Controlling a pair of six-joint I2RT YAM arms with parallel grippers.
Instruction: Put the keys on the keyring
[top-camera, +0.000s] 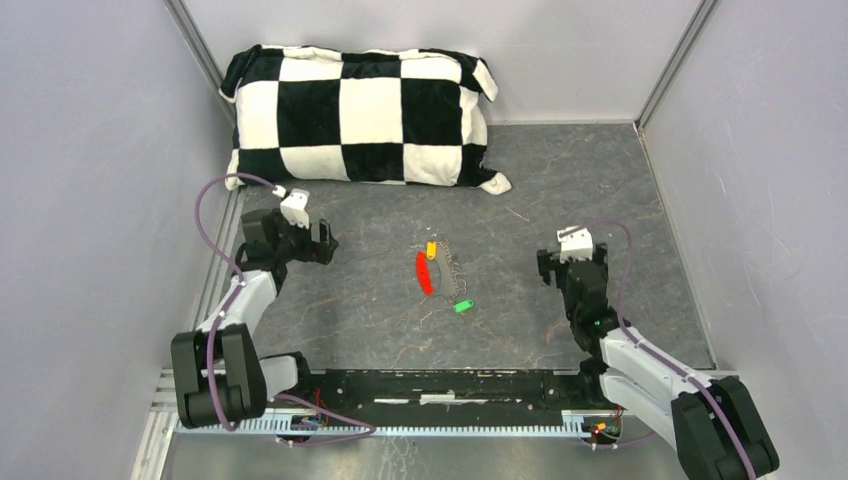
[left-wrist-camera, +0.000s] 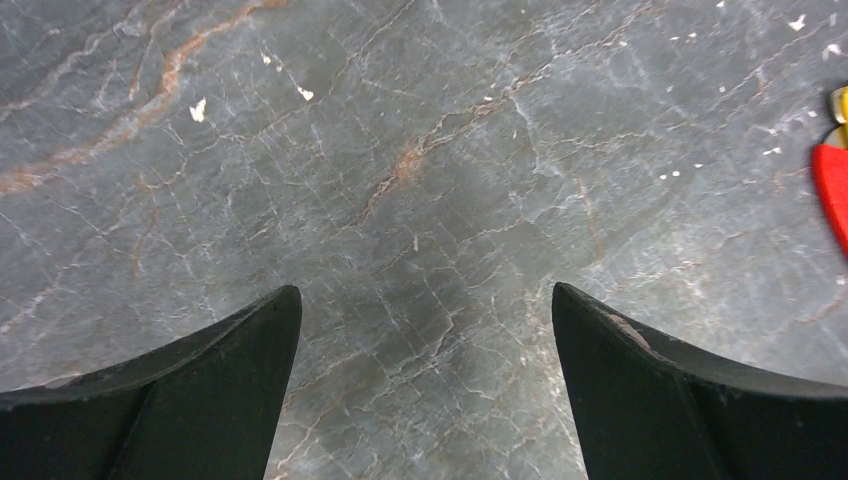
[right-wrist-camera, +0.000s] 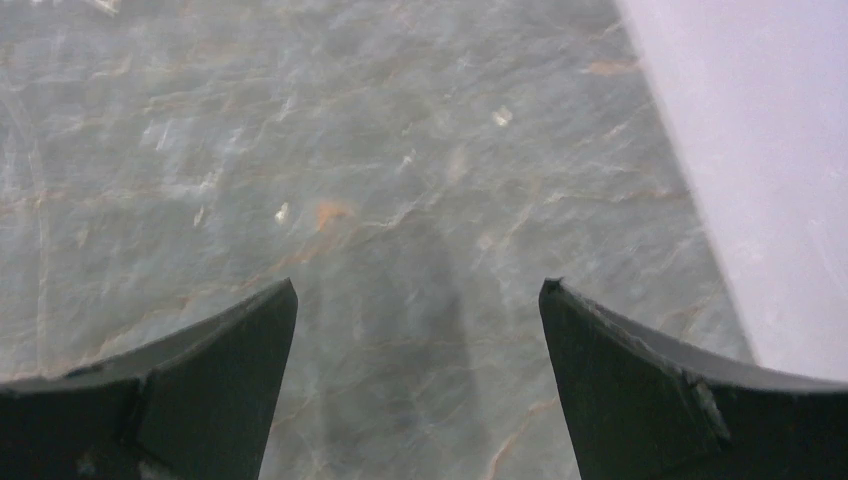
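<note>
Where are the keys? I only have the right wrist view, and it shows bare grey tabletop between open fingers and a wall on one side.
Observer: In the top view the green key lies mid-table, to the left of your right end effector.
Operator: And the yellow one?
Observer: The yellow key lies farther back, by the far end of the red tag.
Operator: Is the left arm holding anything?
Observer: No, the left end effector is open and holds nothing.
</note>
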